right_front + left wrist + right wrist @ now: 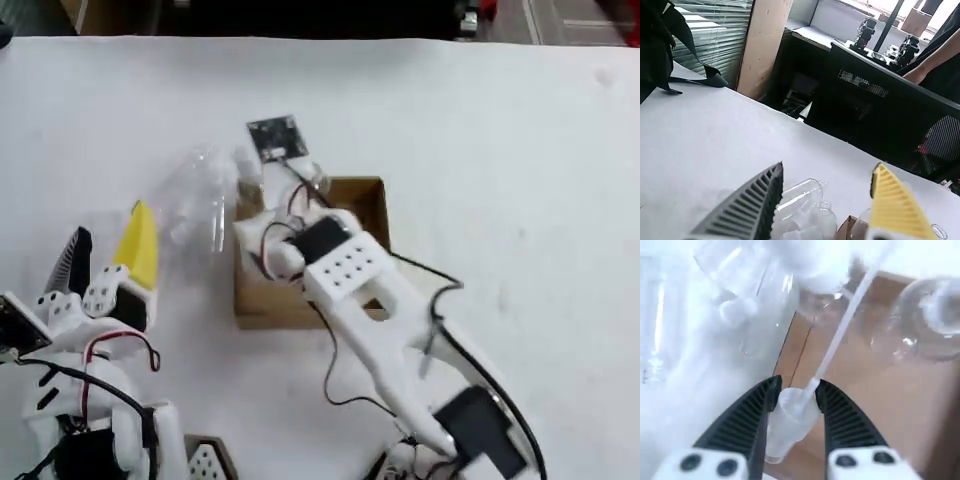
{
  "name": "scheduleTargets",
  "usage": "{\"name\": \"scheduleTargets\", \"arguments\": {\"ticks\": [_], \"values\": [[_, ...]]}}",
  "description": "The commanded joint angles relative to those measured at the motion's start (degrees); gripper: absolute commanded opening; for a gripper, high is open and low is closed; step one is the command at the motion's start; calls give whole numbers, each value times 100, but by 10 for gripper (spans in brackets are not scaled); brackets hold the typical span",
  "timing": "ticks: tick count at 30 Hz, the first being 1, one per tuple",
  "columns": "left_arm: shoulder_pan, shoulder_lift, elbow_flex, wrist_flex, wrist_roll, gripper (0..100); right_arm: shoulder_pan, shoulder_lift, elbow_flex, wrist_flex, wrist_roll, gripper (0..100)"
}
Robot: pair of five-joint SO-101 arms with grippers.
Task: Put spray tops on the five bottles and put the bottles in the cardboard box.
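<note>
Spray top (790, 415) pinched in right jaws over cardboard box (880, 405) holding a bottle (925, 325); left jaws spread.

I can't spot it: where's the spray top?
Right wrist view: the spray top is pinched in the right gripper, by the cardboard box and clear bottles.

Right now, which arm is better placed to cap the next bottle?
Right: the right gripper is shut on a spray top at the cardboard box, near the clear bottles; the left gripper is open, holding nothing.
</note>
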Motion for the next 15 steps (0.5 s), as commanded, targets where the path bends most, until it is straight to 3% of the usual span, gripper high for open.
{"name": "scheduleTargets", "arguments": {"ticks": [1, 4, 8, 11, 15], "values": [[-13, 4, 9, -185, 18, 268, 215, -1095, -281, 48, 756, 33], [-13, 4, 9, -185, 18, 268, 180, -1912, -281, 75, 1398, 33], [-13, 4, 9, -185, 18, 268, 462, -3213, -281, 180, 1495, 33], [-13, 4, 9, -176, 18, 268, 1138, -4136, -281, 224, 1468, 33], [-4, 4, 9, -176, 18, 268, 2677, -4884, -281, 585, 1451, 33]]}}
